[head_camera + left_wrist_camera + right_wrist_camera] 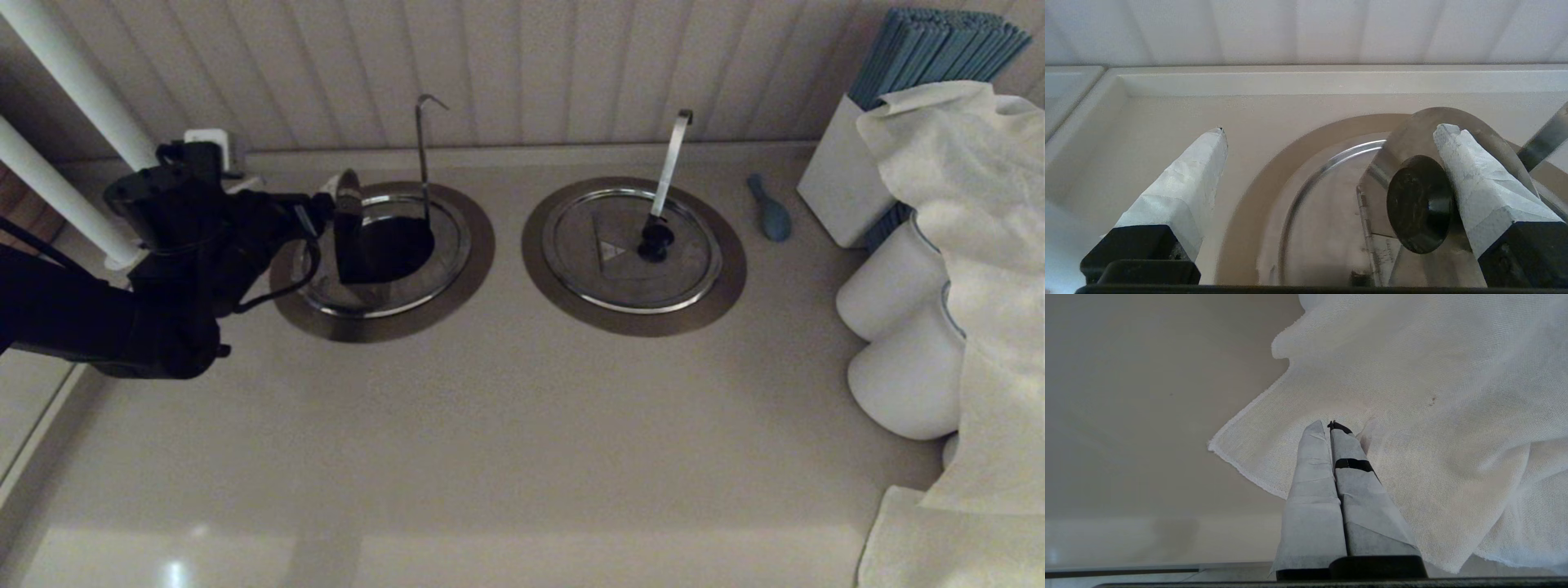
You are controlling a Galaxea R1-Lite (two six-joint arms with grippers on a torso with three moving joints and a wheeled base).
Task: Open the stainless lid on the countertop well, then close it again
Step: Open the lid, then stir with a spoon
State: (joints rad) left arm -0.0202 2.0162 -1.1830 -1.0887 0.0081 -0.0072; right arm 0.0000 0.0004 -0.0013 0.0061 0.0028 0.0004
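With the stainless lid (349, 224) swung up on edge over the countertop well (400, 245), the left gripper (1331, 134), fingers apart, props its knob (1419, 204) to prevent dropping; right gripper (1331, 426) rests shut above the cloth (1412, 416).

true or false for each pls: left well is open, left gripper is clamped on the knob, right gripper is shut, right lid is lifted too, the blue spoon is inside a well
1. The countertop well on the robot's left is open. True: the stainless lid is tilted up on edge and the dark hole shows.
2. The left gripper is clamped on the black knob. False: its fingers are spread wide, with only one finger against the knob.
3. The right gripper is shut. True: its fingers are pressed together over the white cloth.
4. The twin lid is lifted too. False: it lies flat in its ring.
5. The blue spoon is inside a well. False: it lies on the counter beside the right-hand ring.
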